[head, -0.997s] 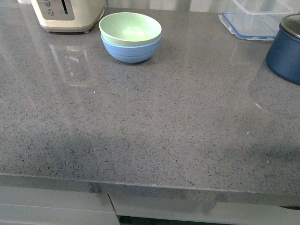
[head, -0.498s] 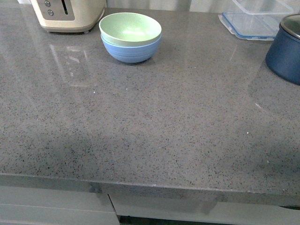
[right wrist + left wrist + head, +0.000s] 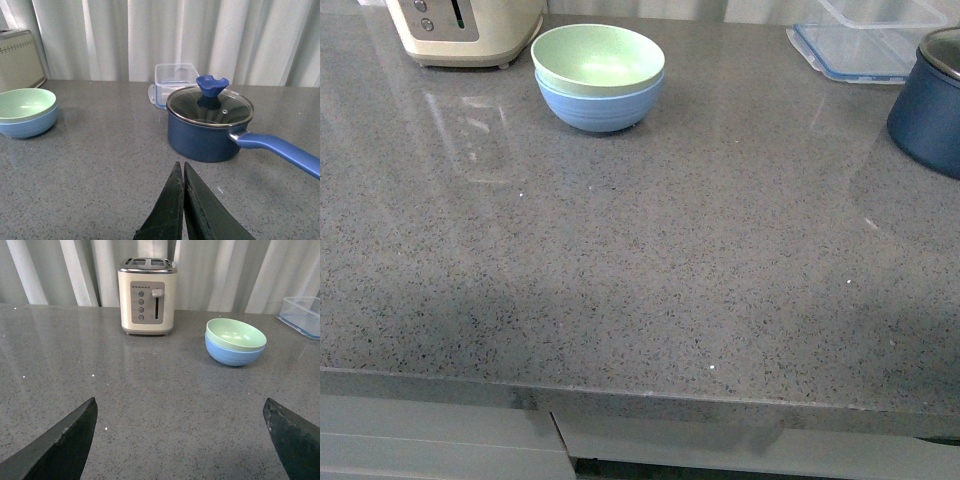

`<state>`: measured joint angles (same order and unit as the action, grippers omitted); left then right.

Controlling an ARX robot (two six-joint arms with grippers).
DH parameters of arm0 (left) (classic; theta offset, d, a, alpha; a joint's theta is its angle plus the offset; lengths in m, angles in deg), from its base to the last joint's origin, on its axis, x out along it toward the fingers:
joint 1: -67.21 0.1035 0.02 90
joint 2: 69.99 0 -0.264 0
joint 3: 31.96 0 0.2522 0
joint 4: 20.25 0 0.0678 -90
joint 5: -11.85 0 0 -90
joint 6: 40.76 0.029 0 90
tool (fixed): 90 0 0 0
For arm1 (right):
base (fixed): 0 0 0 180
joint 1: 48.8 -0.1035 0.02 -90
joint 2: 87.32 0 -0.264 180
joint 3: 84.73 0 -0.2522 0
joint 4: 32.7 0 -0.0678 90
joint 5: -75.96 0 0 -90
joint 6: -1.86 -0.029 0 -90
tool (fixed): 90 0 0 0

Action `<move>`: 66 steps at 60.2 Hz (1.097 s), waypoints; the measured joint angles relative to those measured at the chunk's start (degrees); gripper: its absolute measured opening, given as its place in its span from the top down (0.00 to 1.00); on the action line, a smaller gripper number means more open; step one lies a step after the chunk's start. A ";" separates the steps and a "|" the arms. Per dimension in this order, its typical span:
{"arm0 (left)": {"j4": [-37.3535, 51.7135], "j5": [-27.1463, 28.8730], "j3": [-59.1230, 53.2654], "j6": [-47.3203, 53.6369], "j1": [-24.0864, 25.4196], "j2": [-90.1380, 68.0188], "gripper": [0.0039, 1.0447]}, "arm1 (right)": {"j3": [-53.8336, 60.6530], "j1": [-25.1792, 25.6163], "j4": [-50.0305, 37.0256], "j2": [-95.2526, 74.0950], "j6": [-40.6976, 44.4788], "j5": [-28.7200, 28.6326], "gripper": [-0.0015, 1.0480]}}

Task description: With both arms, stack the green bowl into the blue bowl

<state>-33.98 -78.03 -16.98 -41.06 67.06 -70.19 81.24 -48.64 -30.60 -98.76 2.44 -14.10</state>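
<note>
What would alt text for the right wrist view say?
A navy lidded pot sits on a grey counter, beyond the right end effector, whose fingers are shut together. The green bowl is nested in the blue bowl.

I count two bowls on my counter (image 3: 640, 280): one green bowl (image 3: 598, 58) nested inside one blue bowl (image 3: 600, 108), a single stack. Beside that stack, toward the back left, I see one toaster (image 3: 147, 296) with two slots on top. Well to the right of the stack I see one navy pot (image 3: 210, 131), with one glass lid (image 3: 210, 106) and one long handle (image 3: 277, 148). Just behind the pot there is one clear plastic container (image 3: 176, 79). Two of my own grippers show: my left gripper (image 3: 182, 440), fingers wide apart, and my right gripper (image 3: 183, 172), fingers pressed together.
</note>
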 joint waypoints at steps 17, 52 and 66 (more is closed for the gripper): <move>0.00 -0.02 0.00 0.00 0.00 0.04 0.06 | -0.04 0.00 11.45 11.17 0.02 -0.02 0.99; 0.00 -0.04 0.00 0.00 0.00 0.02 0.06 | -0.04 0.00 11.56 11.19 0.04 -0.02 0.26; 0.00 -0.04 0.00 0.00 0.00 0.02 0.06 | -0.04 0.00 11.56 11.19 -0.07 -0.02 0.10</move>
<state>-33.98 -78.08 -16.98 -41.06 67.06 -70.17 81.19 -48.64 -19.04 -87.57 2.38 -14.12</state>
